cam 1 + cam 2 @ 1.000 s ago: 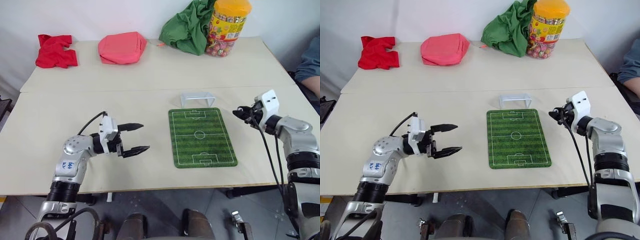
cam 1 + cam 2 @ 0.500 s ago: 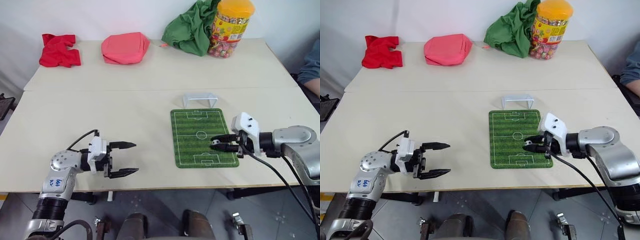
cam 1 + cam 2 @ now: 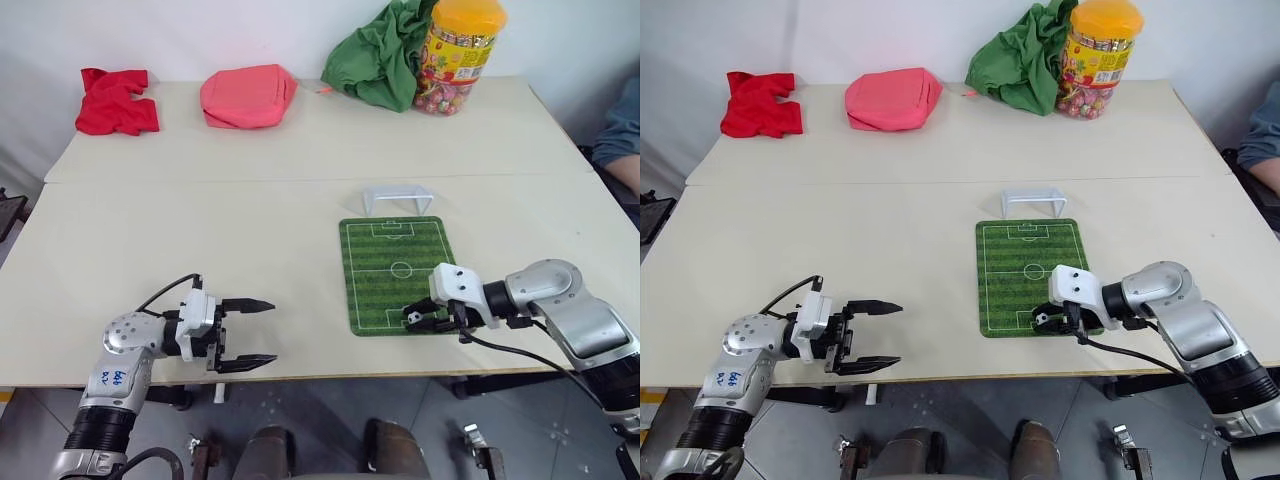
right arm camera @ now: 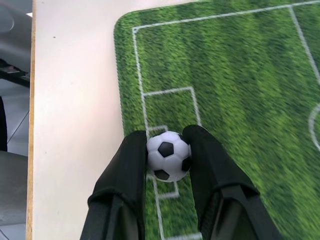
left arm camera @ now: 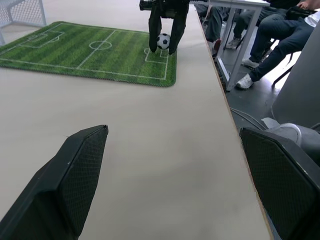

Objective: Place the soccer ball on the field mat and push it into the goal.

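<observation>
Spanning a white-walled room, pale table [image 3: 200, 220] bearing field mat [image 3: 400, 245].

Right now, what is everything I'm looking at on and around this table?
Tiny white soccer ball with black patches: one, over the mat's near end, gripped.
Green striped field mat: one, table's near right.
Pale grey-white miniature goal frame: one, just beyond the mat's far end.
Red crumpled cloth: one, far left.
Pink soft pouch: one, far side, centre-left.
Green crumpled cloth: one, far right.
Yellow-lidded candy jar: one, beside the green cloth.
Person's legs: right of the table.
Left gripper: black jaws open, empty.
Right gripper: jaws shut on the ball.
</observation>
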Robot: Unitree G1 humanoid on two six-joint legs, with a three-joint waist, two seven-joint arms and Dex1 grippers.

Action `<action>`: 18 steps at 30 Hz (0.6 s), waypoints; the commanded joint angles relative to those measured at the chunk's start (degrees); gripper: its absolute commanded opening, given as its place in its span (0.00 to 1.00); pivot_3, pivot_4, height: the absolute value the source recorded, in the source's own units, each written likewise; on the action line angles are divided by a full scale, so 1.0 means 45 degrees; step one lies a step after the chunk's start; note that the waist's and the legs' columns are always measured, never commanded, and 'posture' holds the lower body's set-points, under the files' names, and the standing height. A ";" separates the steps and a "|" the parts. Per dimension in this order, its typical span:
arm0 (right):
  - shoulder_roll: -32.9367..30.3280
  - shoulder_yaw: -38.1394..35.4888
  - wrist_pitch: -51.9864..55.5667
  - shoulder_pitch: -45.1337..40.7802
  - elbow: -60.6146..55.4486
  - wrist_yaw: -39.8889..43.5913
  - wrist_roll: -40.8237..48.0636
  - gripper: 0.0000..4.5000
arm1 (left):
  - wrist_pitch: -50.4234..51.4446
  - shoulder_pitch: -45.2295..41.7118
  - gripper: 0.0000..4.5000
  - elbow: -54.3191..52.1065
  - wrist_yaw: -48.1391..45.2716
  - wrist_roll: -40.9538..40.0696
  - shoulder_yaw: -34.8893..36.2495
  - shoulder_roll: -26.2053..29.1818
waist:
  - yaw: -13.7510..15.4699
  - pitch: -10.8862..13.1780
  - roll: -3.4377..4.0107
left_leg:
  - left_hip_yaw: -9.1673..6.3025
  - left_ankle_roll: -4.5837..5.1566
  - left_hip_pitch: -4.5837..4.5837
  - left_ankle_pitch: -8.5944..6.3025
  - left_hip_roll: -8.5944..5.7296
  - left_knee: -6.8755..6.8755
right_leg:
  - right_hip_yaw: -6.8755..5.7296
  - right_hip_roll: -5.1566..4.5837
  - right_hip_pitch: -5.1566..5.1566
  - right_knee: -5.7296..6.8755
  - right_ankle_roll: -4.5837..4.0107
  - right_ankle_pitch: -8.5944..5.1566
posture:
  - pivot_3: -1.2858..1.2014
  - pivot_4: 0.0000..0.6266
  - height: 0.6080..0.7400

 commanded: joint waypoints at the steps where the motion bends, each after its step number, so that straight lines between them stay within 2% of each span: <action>1: 0.0091 -0.0085 -0.0304 -0.0223 0.0066 0.0193 -0.0038 0.19 | -0.0216 0.0174 1.00 -0.0428 -0.0037 -0.0294 0.0299 0.0180 | 0.0025 0.0000 0.0000 | 0.0000 0.0000 -0.0002 0.0000 -0.0001 0.0001 | 0.0000 -0.0001 0.0000 -0.0001 0.0000 0.0000 | 0.52 0.24 1.00; 18: 0.0218 -0.0206 -0.0147 -0.0238 0.0122 0.0422 -0.0001 0.19 | -0.0329 -0.0031 1.00 -0.0364 0.0320 -0.0222 0.0176 0.0000 | -0.0001 0.0000 0.0000 | 0.0000 0.0000 0.0001 0.0000 0.0000 0.0001 | 0.0000 0.0000 0.0000 0.0001 0.0000 0.0000 | 0.52 0.24 1.00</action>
